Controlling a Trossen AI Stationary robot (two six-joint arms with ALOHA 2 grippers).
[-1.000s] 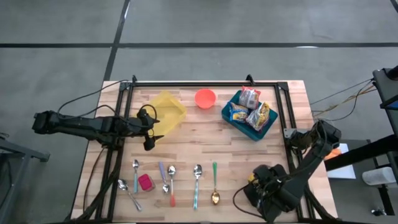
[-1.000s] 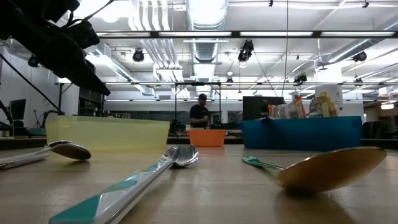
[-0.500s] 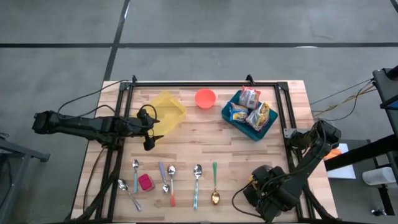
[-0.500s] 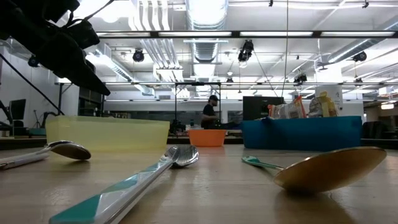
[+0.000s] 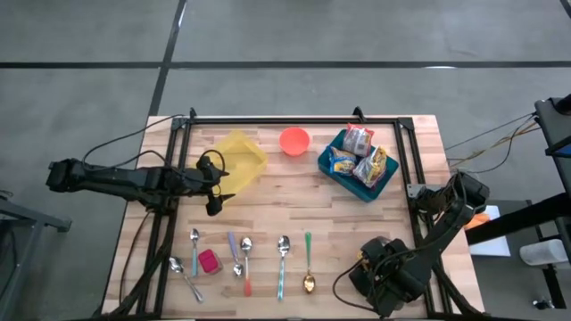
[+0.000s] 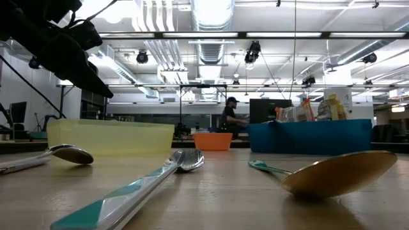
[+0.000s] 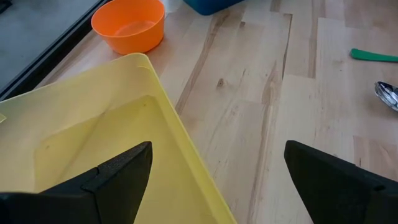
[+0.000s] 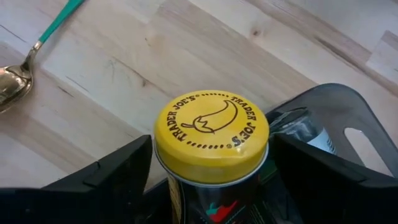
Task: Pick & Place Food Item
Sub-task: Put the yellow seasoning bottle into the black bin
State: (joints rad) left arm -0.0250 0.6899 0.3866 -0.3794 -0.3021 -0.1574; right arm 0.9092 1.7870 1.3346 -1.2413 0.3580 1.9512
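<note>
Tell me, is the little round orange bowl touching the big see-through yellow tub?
Apart. The left wrist view shows bare wood between the round orange bowl and the translucent yellow plastic tub; the high view shows the gap too.

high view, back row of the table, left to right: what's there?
yellow tub → orange bowl → blue bin of food packets
</note>
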